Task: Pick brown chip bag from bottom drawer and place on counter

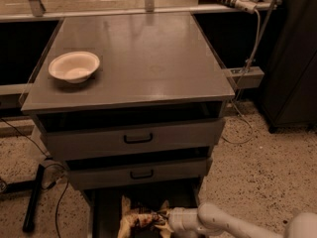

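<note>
Crinkly dark-brown chip bag point(140, 218) cut off at frame edge; white gripper point(162, 216) touching it, grey metal btm drawer point(106, 213) mostly cropped.
</note>
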Motion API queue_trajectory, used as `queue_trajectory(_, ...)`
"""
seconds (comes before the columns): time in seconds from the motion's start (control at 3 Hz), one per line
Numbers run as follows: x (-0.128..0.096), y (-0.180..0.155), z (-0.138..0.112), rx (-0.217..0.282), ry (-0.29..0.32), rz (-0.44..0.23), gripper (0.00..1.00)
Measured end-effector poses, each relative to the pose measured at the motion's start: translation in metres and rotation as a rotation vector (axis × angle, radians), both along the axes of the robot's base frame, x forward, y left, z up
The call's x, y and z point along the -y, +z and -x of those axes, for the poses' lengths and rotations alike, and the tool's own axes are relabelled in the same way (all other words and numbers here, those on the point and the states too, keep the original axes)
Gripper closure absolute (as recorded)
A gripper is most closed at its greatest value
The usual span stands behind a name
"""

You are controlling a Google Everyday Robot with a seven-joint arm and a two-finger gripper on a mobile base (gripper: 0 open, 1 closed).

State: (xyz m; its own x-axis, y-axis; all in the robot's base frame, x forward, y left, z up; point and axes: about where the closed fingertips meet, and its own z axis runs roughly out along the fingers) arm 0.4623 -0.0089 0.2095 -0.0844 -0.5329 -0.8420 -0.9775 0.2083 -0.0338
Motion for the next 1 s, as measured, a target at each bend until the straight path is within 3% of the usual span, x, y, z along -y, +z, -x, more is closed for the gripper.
queue_trajectory(0.33, 0.027, 0.059, 0.015, 0.077, 0.023, -0.022, 1.0)
queue_trajectory(0.67, 0.065, 0.119, 0.036, 0.145, 0.002, 0.044, 1.0)
queue_trajectory(1.0, 0.091, 0.172, 0.051, 0.194, -0.082, 0.14, 1.0)
